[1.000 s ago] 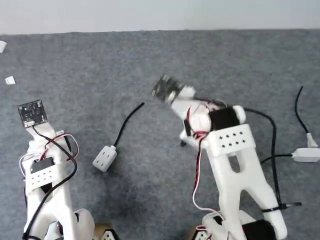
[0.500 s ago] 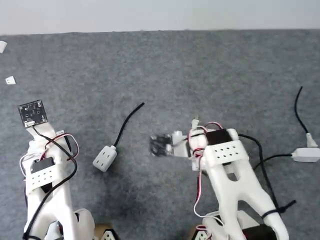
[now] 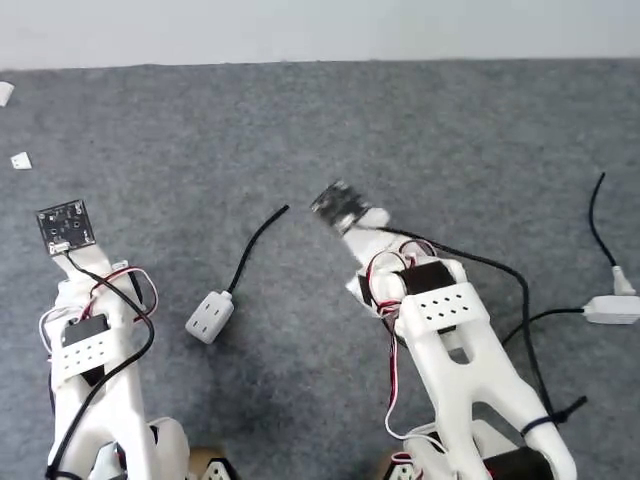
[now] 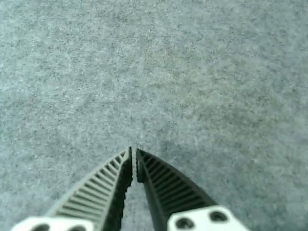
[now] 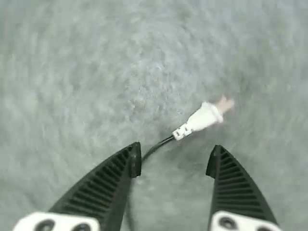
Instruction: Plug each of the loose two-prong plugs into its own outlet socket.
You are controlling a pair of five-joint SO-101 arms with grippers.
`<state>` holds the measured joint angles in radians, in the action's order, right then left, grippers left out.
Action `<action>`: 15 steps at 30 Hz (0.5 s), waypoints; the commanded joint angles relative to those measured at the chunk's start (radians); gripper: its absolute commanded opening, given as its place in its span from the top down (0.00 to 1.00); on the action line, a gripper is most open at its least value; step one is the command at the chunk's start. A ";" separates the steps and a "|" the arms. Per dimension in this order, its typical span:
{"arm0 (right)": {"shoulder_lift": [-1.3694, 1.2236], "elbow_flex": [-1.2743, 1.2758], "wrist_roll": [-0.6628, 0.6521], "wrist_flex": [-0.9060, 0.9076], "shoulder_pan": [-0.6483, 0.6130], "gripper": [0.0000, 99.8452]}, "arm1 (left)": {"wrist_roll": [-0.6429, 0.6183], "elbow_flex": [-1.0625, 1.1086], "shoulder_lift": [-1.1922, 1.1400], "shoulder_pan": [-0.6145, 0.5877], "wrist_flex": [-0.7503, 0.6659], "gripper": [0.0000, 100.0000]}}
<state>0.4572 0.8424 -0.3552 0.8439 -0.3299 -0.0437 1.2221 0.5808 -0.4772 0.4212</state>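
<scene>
A white two-prong plug (image 5: 204, 117) on a black cord lies on the grey carpet, prongs pointing away from me. My right gripper (image 5: 175, 161) is open just short of it, and the cord runs in between the two fingers. From above, the right arm (image 3: 440, 300) stands mid-table and hides that plug. A white outlet socket (image 3: 209, 316) with a black cord (image 3: 255, 245) lies to its left. My left gripper (image 4: 134, 155) is shut over bare carpet, holding nothing. The left arm (image 3: 85, 330) stays at the near left.
At the right edge a second white socket (image 3: 610, 310) lies with a white plug (image 3: 621, 281) right beside it, its black cord (image 3: 595, 215) trailing back. Small white scraps (image 3: 20, 160) sit at the far left. A pale wall borders the far side.
The right arm's wrist has come down toward the plug. The left arm has not moved.
</scene>
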 commanded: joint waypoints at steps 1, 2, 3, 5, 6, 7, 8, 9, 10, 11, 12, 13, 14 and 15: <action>0.025 0.006 0.261 -0.028 0.008 0.77 | 0.003 -0.007 0.021 0.002 -0.031 0.98; 0.019 0.008 0.292 -0.047 0.013 0.77 | 0.003 -0.007 0.021 0.002 -0.031 0.98; 0.005 0.008 0.316 -0.065 0.038 0.77 | 0.003 -0.007 0.021 0.002 -0.031 0.98; -0.044 -0.003 0.368 -0.124 0.097 0.77 | 0.003 -0.007 0.021 0.002 -0.031 0.98; -0.079 -0.014 0.387 -0.151 0.119 0.77 | 0.003 -0.007 0.021 0.002 -0.031 0.98; -0.116 -0.032 0.400 -0.165 0.133 0.77 | 0.003 -0.007 0.021 0.002 -0.031 0.98; -0.154 -0.057 0.411 -0.163 0.139 0.77 | 0.003 -0.007 0.021 0.002 -0.031 0.98; -0.191 -0.086 0.420 -0.162 0.139 0.77 | 0.003 -0.007 0.021 0.002 -0.031 0.98; -0.226 -0.112 0.431 -0.162 0.137 0.77 | 0.003 -0.007 0.021 0.002 -0.031 0.98; -0.259 -0.135 0.436 -0.162 0.136 0.77 | 0.003 -0.008 0.021 0.002 -0.031 0.98; -0.282 -0.152 0.440 -0.162 0.134 0.77 | 0.003 -0.008 0.021 0.002 -0.031 0.98; -0.302 -0.169 0.440 -0.162 0.127 0.77 | 0.003 -0.008 0.021 0.002 -0.031 0.98; -0.312 -0.180 0.440 -0.162 0.114 0.77 | 0.003 -0.008 0.021 0.002 -0.031 0.98; -0.317 -0.184 0.440 -0.162 0.104 0.77 | 0.003 -0.008 0.021 0.002 -0.031 0.98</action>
<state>0.1519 0.7365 0.0683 0.6981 -0.2071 -0.0437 1.2221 0.5808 -0.4772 0.4212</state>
